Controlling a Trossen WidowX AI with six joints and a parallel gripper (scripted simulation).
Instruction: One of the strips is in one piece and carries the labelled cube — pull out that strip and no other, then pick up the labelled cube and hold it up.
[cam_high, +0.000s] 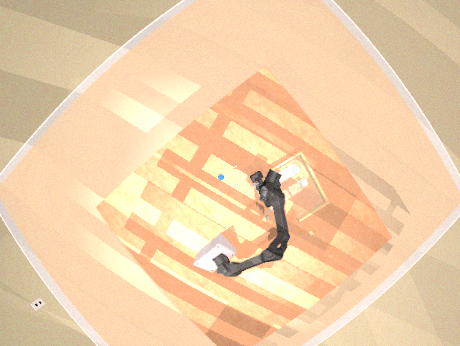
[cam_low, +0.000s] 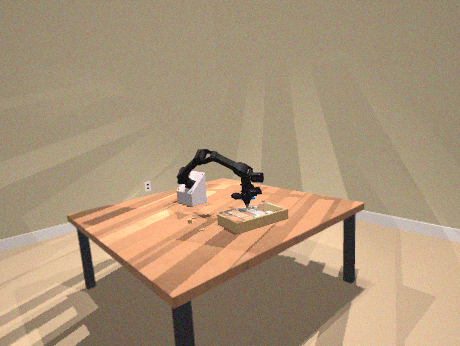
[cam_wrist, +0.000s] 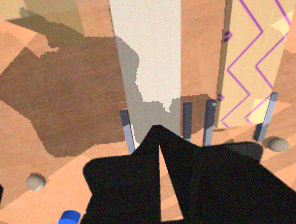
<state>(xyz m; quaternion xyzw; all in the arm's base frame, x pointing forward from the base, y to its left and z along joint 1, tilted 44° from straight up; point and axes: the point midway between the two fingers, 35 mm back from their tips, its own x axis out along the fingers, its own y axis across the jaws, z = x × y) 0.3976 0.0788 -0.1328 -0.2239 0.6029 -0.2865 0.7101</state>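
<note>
Black end effector (cam_wrist: 159, 131) pinched on the near end of the plain strip (cam_wrist: 149, 55), low over the table (cam_low: 165, 260).

Its fingers meet in a point over the cream strip's shaded near end, between thin grey posts (cam_wrist: 187, 121) (whether the thin strip sits between the tips cannot be told; the jaws are fully closed). Just beside it on the right lies a tan strip (cam_wrist: 252, 60) with a purple zigzag. From outside, the end effector points down into the open end of a shallow wooden tray (cam_low: 260, 218). The labelled cube cannot be made out. A blue dot (cam_high: 220, 177) lies apart on the table.
</note>
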